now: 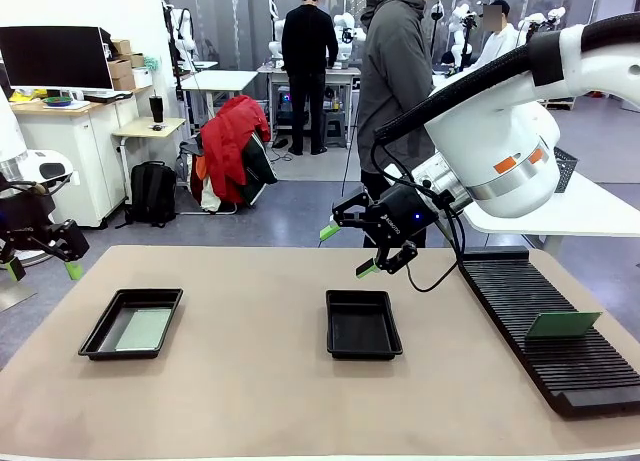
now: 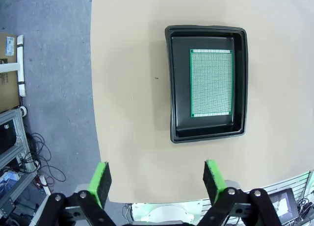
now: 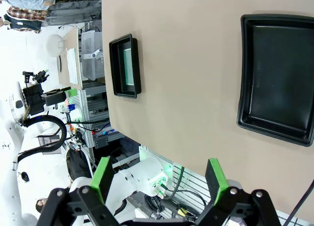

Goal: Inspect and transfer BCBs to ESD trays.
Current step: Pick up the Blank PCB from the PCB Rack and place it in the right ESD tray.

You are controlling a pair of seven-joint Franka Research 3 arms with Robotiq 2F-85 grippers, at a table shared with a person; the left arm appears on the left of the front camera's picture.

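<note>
1. The left gripper (image 1: 44,270) hangs just off the far left corner of the table (image 1: 260,401). Its green pads are spread wide with nothing between them.
2. Near the table's left edge lies the left ESD tray (image 1: 95,333). A BCB (image 2: 211,83) rests flat on its floor, green perforated face up and closer to one long wall than the other. This half of the job looks finished.
3. At the middle of the table sits the middle ESD tray (image 1: 363,324). Its black floor is bare, so it is not yet filled.
4. The right gripper (image 1: 348,251) hovers above that tray's far rim, clear of it. Its fingers are apart and hold nothing.
5. Along the table's right edge runs a long black slotted rack (image 1: 520,291). A second BCB (image 1: 563,324) leans in a slot toward its near end, and I can see no other boards on it.
6. My judgement is that about half the task is done. What is left is to lift the second BCB from the rack, inspect it, and lay it in the middle ESD tray.
</note>
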